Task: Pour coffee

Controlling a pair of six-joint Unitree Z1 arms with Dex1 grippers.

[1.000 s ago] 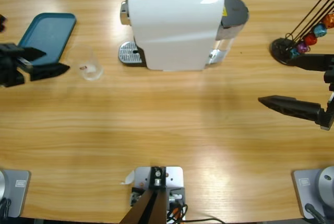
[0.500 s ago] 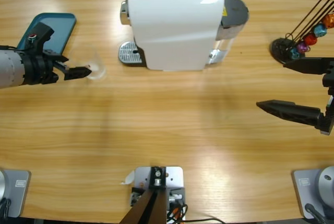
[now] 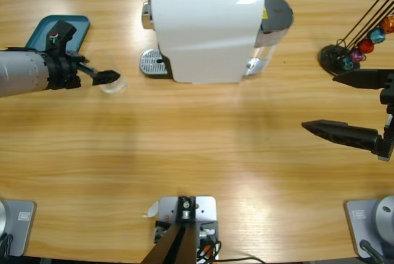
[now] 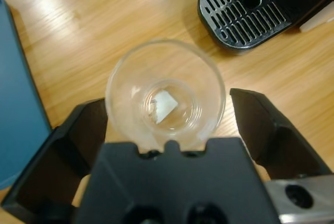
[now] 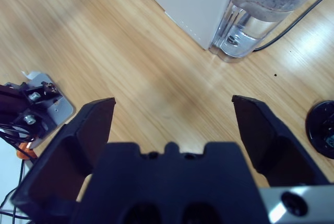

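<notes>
A large white boxy coffee machine (image 3: pixel 206 30) is standing at the far side of the long wooden table (image 3: pixel 197 153), with its perforated metal drip tray (image 3: pixel 152 63) jutting out beside it and a clear water tank (image 5: pixel 255 25) sitting at its other end (a dark cable is trailing away from there). A teal rectangular plastic tray (image 3: pixel 58 39) is lying well apart. A black wire capsule rack (image 3: pixel 360 33) is holding small round coloured capsules (image 3: pixel 366 45).

Left gripper (image 4: pixel 166 117) and right gripper (image 5: pixel 175 130) both slanted down over the table, fingers spread wide.
</notes>
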